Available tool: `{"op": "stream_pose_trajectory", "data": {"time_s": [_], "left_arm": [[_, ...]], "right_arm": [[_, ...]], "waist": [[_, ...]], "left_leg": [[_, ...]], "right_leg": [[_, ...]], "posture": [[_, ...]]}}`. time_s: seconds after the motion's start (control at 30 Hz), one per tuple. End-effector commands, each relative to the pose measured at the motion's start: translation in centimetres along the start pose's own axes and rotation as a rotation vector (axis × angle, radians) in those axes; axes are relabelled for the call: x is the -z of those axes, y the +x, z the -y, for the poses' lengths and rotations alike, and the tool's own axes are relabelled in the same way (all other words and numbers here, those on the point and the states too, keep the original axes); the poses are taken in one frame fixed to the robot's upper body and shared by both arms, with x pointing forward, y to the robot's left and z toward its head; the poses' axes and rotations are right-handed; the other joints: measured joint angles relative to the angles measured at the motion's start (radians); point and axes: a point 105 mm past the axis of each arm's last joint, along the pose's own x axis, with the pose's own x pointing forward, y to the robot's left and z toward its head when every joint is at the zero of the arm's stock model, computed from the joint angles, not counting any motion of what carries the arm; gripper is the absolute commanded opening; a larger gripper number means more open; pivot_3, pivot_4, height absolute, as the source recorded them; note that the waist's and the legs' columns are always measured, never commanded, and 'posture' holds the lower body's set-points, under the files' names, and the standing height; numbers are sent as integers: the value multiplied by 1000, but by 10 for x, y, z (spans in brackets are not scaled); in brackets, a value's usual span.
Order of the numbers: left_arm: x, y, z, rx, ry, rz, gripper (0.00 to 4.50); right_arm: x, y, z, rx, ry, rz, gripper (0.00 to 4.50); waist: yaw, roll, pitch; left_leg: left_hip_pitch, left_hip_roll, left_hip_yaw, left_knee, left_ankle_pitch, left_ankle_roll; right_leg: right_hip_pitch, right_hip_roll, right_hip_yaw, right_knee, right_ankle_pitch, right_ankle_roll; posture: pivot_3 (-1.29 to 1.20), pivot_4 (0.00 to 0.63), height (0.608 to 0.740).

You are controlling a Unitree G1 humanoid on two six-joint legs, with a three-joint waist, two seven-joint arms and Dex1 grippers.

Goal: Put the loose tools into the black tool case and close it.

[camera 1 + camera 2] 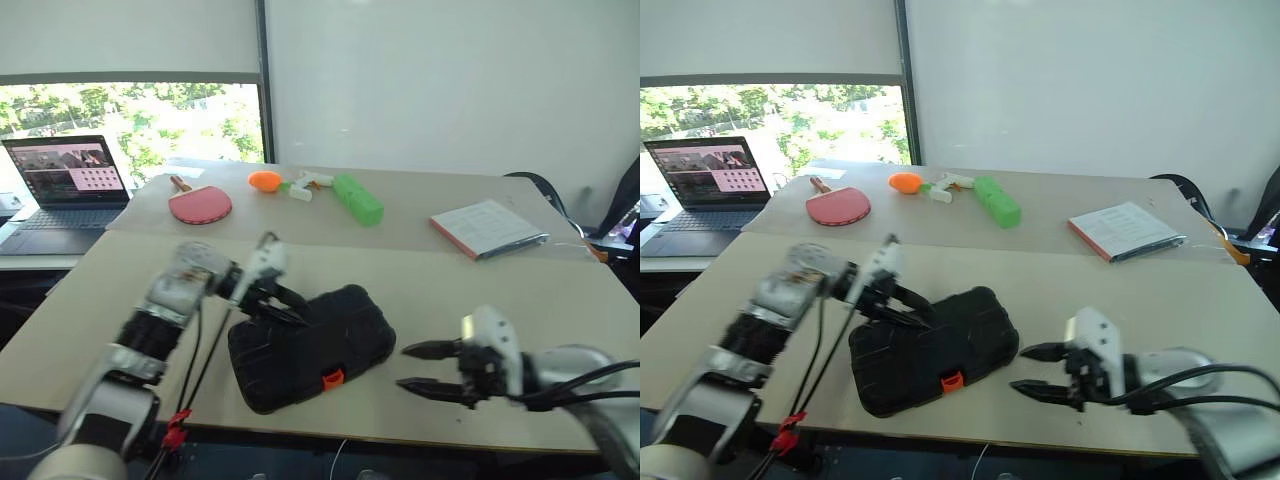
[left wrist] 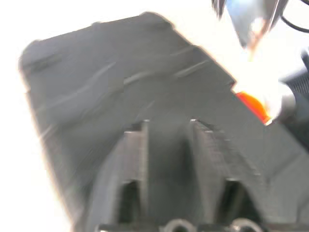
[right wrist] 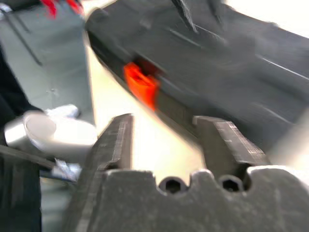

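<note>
The black tool case (image 1: 320, 345) lies shut on the table near its front edge, with its orange latch (image 1: 333, 379) facing me. My left gripper (image 1: 292, 308) is open at the case's upper left corner, pointing right across the lid, with nothing between its fingers. In the left wrist view the lid (image 2: 145, 87) lies close under that gripper (image 2: 169, 128). To the right of the case, my right gripper (image 1: 403, 366) is open and empty, clear of it and pointing left at its side. The latch (image 3: 140, 84) sits ahead of it. The loose tools are out of view.
At the back of the table are a red paddle (image 1: 200, 205), an orange toy (image 1: 264, 180), a green toy (image 1: 358, 198) and a notebook (image 1: 488, 228). An open laptop (image 1: 70, 185) stands on a side desk at the far left.
</note>
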Motion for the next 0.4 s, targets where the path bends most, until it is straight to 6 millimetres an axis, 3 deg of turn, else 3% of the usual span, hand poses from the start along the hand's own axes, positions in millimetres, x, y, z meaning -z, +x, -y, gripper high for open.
{"op": "stream_pose_trajectory", "data": {"time_s": [0.03, 0.07, 0.13, 0.27, 0.4], "left_arm": [[-19, -44, 15, -76, -20, 102, 3633], [-19, -59, 21, -107, -47, 121, 3952], [-17, -82, 33, -162, -95, 139, 4486], [-9, -108, 56, -246, -149, 127, 4486], [-1, -112, 58, -321, -164, 118, 4486]], "right_arm": [[-19, -33, 14, 39, 6, 32, 4247], [-23, -41, 20, 53, 10, 33, 4488], [-28, -53, 26, 61, 16, 28, 4500], [-32, -61, 35, 55, 12, 26, 4500], [-32, -55, 40, 48, 5, 39, 4500]], "waist": [[3, 0, 0], [3, 0, 0], [-5, 1, 2], [-1, 1, 3], [15, 1, 4]], "left_leg": [[-1, 0, -1, -2, 0, 0], [-3, 0, -2, -3, 0, 0], [-5, 0, -1, -5, 0, 0], [-4, 0, -1, -6, 0, 0], [-4, -1, 1, -6, 1, -2]], "right_leg": [[-1, 0, 0, -1, 0, 0], [-3, 0, 0, -1, 0, 0], [-6, -2, 1, -2, 0, 0], [-6, -4, -1, -4, 0, 0], [-5, -7, -1, -4, -1, 1]], "posture": [[0, 150, 740], [0, 150, 740], [0, 150, 740], [0, 150, 740], [0, 150, 740]]}}
